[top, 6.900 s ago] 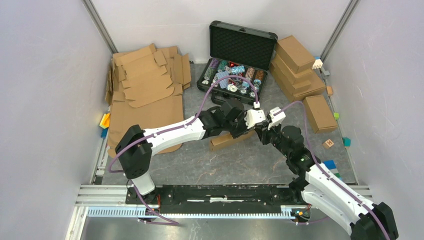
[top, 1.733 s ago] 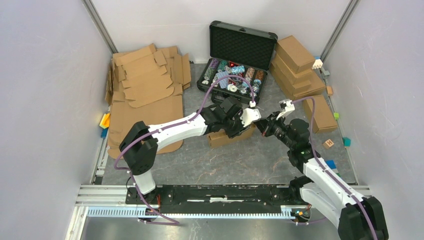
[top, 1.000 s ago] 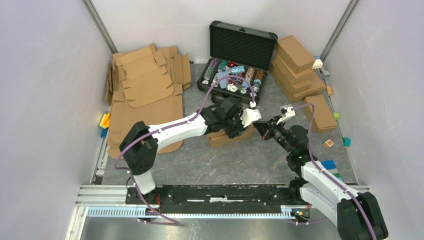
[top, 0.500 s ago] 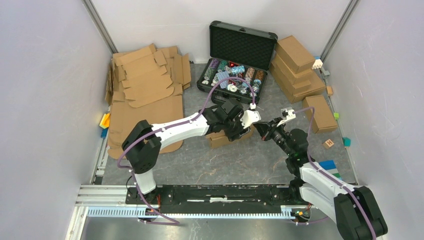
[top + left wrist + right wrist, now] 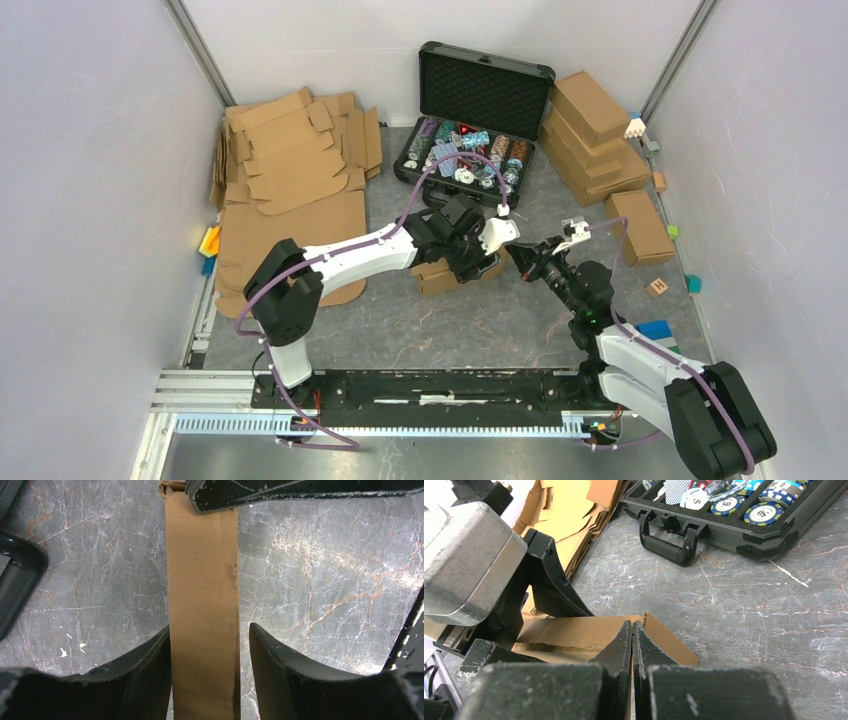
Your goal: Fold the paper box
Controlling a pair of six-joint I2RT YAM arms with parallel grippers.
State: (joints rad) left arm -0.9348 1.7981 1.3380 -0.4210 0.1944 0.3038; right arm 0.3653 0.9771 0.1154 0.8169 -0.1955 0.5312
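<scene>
The paper box [image 5: 436, 277] is a folded, narrow brown cardboard box lying mid-table. In the left wrist view it runs as a brown strip [image 5: 202, 580] between my left fingers. My left gripper [image 5: 470, 260] is open and straddles it [image 5: 209, 635]: the left finger touches the box side and the right finger stands a small gap off. My right gripper [image 5: 517, 262] is shut, its tips [image 5: 632, 626] pressed at the box's right end corner [image 5: 574, 630]. The black bar across the box's far end [image 5: 300, 492] in the left wrist view is the right gripper.
An open black case of poker chips [image 5: 470, 120] stands behind the box. A stack of flat cardboard blanks [image 5: 290, 170] lies at the back left. Finished brown boxes [image 5: 595, 130] are piled at the back right, with one more [image 5: 640, 228] and small coloured blocks [image 5: 657, 287] nearby.
My right gripper has barely moved at the box's right end and stays shut. The left gripper and the box have shifted slightly left.
</scene>
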